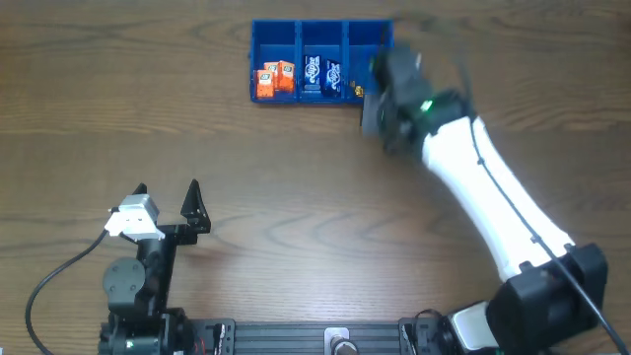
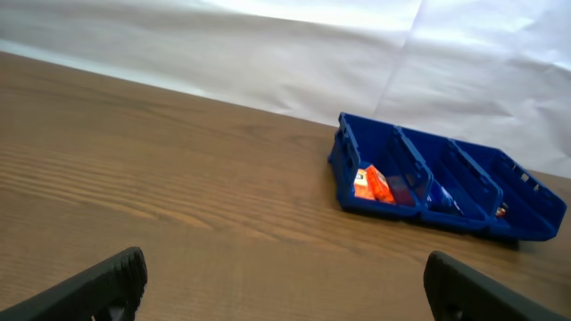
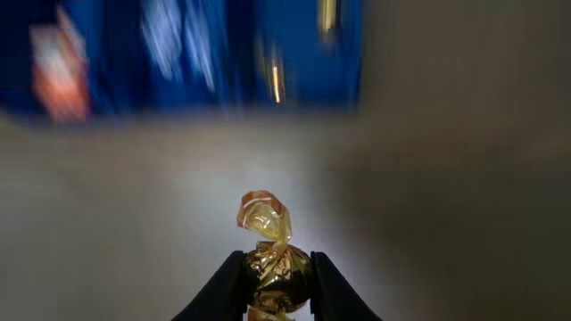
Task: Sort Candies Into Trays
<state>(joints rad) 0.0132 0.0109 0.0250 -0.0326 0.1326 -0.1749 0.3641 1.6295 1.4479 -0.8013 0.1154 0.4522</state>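
Right gripper (image 3: 277, 290) clamped on gold-wrapped candy (image 3: 265, 223), twist end poking past fingertips. Bare wooden table (image 3: 134, 196) beneath and on either side. Just ahead: near wall of blue tray (image 1: 296, 24), blurred. Tray has three compartments: orange candies (image 1: 276, 81) in the one farthest from right gripper, blue-wrapped candies (image 1: 320, 74) in middle. Left gripper (image 1: 168, 189) spread wide, empty; tray well ahead of it, open tabletop between.

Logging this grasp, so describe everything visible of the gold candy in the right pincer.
The gold candy is a round sweet in crinkled gold foil, one twisted end sticking out forward. The right pincer is shut on it, dark fingers pressing its two sides. It is held above the wooden table, short of the blue tray; nothing else touches it.
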